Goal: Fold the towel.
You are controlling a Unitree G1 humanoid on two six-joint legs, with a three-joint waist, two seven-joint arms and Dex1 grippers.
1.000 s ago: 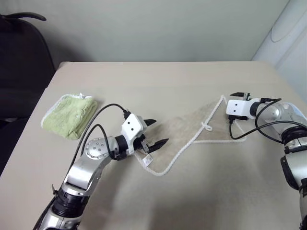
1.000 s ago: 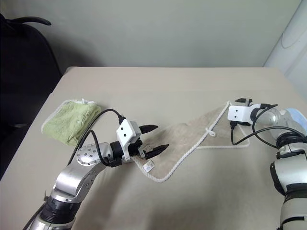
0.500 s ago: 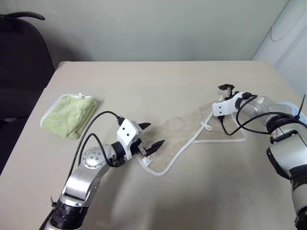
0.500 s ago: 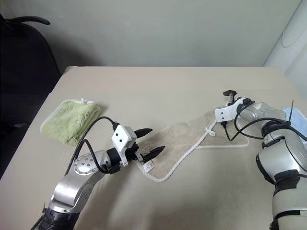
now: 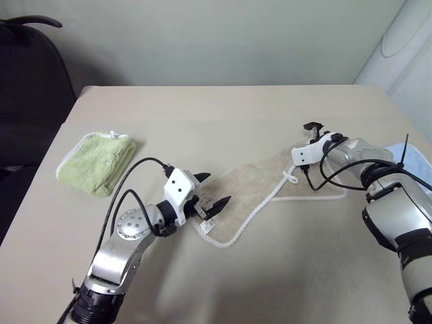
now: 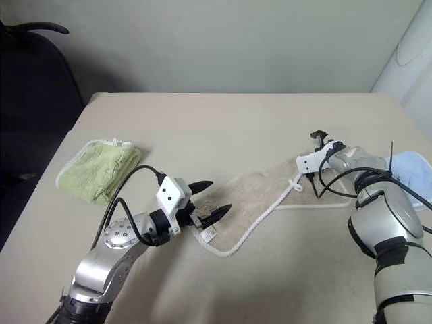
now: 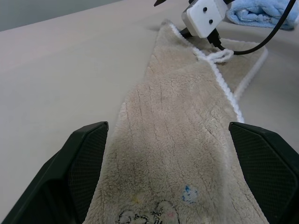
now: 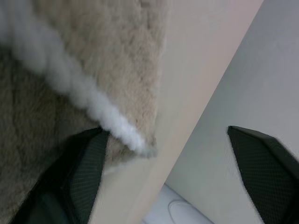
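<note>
1. The towel point(image 5: 260, 189) is lying on the beige table point(image 5: 223, 115), folded into a long narrow band that is running diagonally from the near centre of the table out toward the far right.
2. Its white corded edging point(image 5: 260, 206) is tracing the band's near side, and a small white loop point(image 5: 291, 178) is sitting on that edging toward the right end.
3. The left gripper point(image 5: 209, 191) is hovering at the towel's near-left end with its two black fingers spread wide and grasping nothing; in the left wrist view the cloth is passing between the fingers point(image 7: 84, 163), and the small colourful printed mark point(image 7: 187, 193) is lying just ahead of them.
4. A small white tag point(image 6: 209, 233) is sticking out at that same end, just beside the lower finger.
5. The right gripper point(image 5: 314, 131) is reaching in at the towel's far-right corner, pointing forward and slightly down.
6. In the right wrist view its fingers point(image 8: 79, 177) are standing apart, with one at the corded corner of the towel point(image 8: 93, 70) and the other off past the table's edge; whether it is touching the cloth cannot be told.
7. A lime-green folded towel point(image 5: 98, 160) is resting well apart at the table's left, and a light blue folded towel point(image 6: 408, 165) is showing behind the right arm.
</note>
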